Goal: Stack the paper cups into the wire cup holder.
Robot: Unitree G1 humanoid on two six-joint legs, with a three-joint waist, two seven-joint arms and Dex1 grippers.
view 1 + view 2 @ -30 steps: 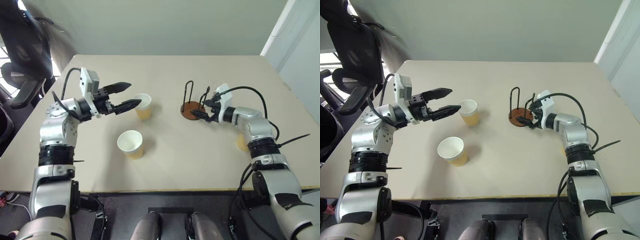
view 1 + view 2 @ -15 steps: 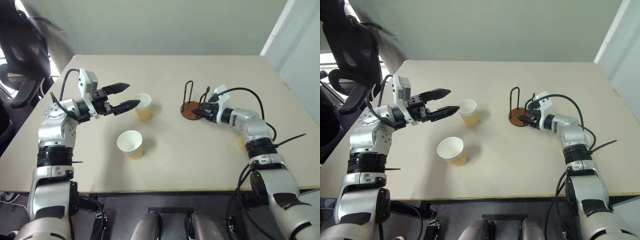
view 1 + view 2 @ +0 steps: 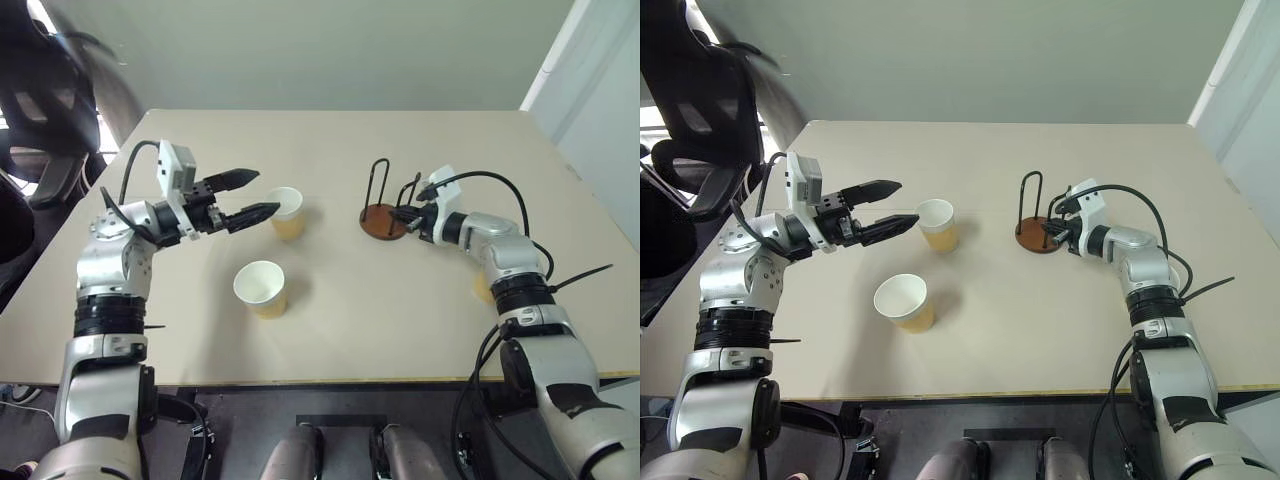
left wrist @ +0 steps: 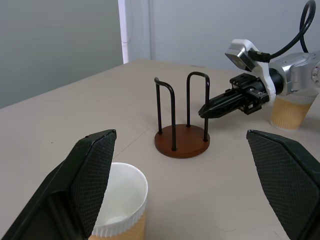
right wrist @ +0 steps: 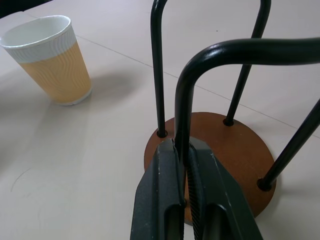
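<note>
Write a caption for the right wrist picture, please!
Right gripper pinches a black wire loop of the cup holder; one paper cup stands beyond.

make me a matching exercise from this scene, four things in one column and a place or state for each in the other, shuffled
Things:
1. left end effector
2. right end effector
3. wire cup holder
4. paper cup partly behind the right forearm

States:
A. stands empty
B. shut on a wire loop
C. open beside a cup
D. upright near the table's right edge

Pairs: 1-C, 2-B, 3-A, 4-D

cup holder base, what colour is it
Reddish-brown, a round disc under black wire loops: the cup holder base shows best in the right wrist view.
</note>
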